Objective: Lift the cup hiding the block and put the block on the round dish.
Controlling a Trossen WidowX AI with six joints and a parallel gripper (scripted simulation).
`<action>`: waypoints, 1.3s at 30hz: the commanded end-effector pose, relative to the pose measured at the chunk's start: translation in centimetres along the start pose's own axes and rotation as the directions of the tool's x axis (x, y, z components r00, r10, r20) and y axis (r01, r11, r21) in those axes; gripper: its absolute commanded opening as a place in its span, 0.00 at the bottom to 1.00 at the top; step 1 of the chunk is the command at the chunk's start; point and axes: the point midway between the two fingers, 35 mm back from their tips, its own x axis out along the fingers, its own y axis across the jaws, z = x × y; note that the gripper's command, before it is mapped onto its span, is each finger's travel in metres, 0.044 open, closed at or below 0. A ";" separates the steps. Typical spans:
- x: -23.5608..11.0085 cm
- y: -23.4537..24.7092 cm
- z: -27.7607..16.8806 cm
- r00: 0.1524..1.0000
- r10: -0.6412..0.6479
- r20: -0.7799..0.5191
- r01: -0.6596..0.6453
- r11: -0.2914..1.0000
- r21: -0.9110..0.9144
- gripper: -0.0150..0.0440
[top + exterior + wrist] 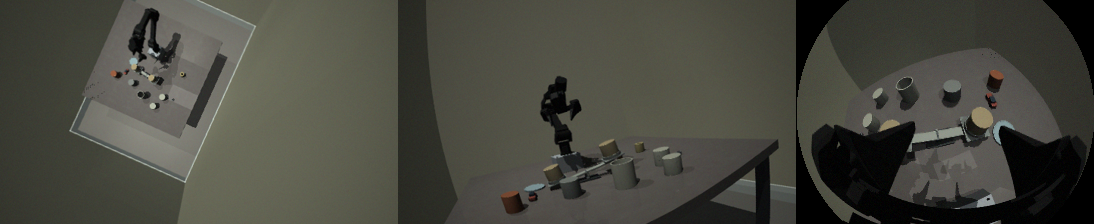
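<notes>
Wrist view: jaws wide open, empty, high above balance (939,139) w/ cups.

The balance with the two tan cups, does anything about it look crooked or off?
Yes. In the exterior view the balance beam sits tilted: the tan cup nearer the round dish rides low, the other tan cup rides high. Both cups stand upright on their ends. The gripper hangs open above, touching nothing.
</notes>
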 end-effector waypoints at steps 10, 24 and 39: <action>-0.8 3.1 -3.6 0.981 0.162 -0.109 -0.184 0.955 -0.232 1.00; 1.4 2.5 -2.0 0.972 0.063 -0.225 -0.176 0.829 -0.530 1.00; 5.8 0.8 0.0 0.912 -0.047 -0.408 -0.332 0.499 -0.800 1.00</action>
